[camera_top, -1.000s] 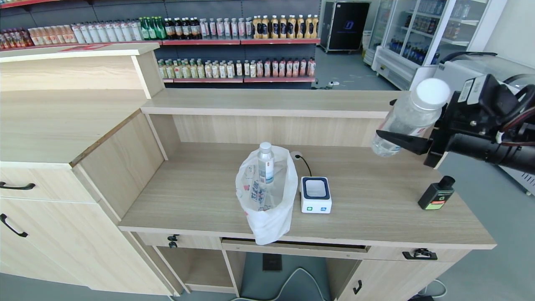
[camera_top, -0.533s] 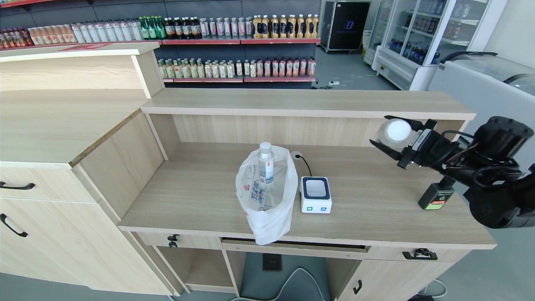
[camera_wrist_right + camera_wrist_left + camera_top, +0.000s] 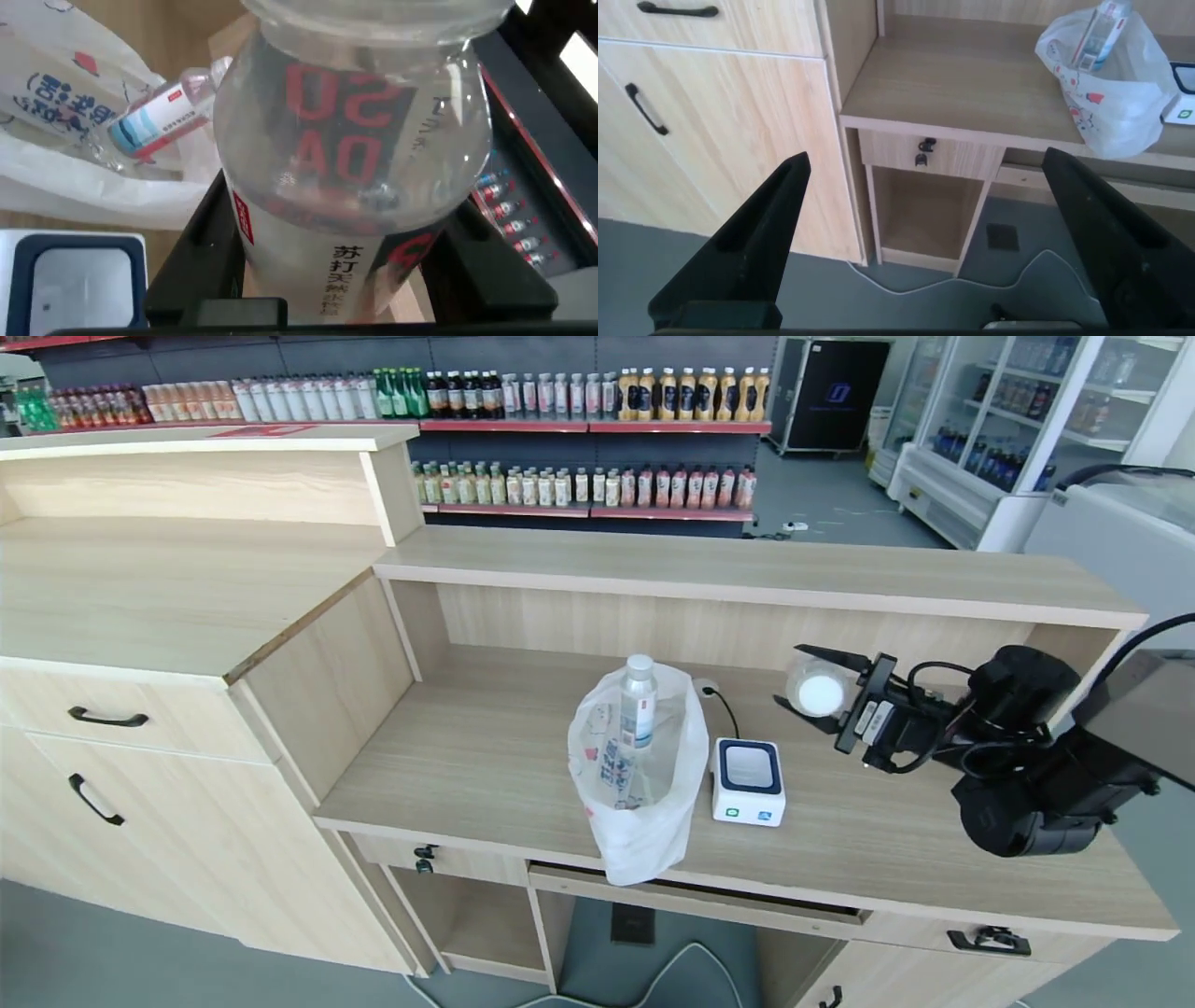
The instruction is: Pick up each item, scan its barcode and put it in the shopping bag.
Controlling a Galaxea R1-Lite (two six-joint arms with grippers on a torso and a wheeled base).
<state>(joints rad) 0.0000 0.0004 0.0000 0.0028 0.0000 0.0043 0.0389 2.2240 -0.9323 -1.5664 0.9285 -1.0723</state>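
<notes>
Because your right gripper (image 3: 810, 683) is clamped across the body of the clear bottle (image 3: 822, 694), the white cap and the label are both left free. That looks like a sensible hold for a scan. In the head view the bottle lies roughly level in the air, cap turned towards the camera, with a black finger above it and one below. From the right wrist view you can see the printed label on the bottle (image 3: 364, 159) facing back at the wrist, not down at the reader.

Just out from the gripper, the scanner (image 3: 748, 781) sits on the counter (image 3: 485, 756), lower than the bottle and to its left, with its window facing up. The bottle is near the scanner but not over it, so I judge the barcode has yet to be presented. You would need to carry it across and roll the label towards the window.

Touching the scanner's left side stands the shopping bag (image 3: 644, 803), mouth open upward, with one bottle already upright in it (image 3: 639, 714). The open mouth leaves room to drop the next one in.

Your left gripper (image 3: 924, 243) is held up before the counter's left front with its jaws wide apart and nothing between them, probably parked clear of the work.
</notes>
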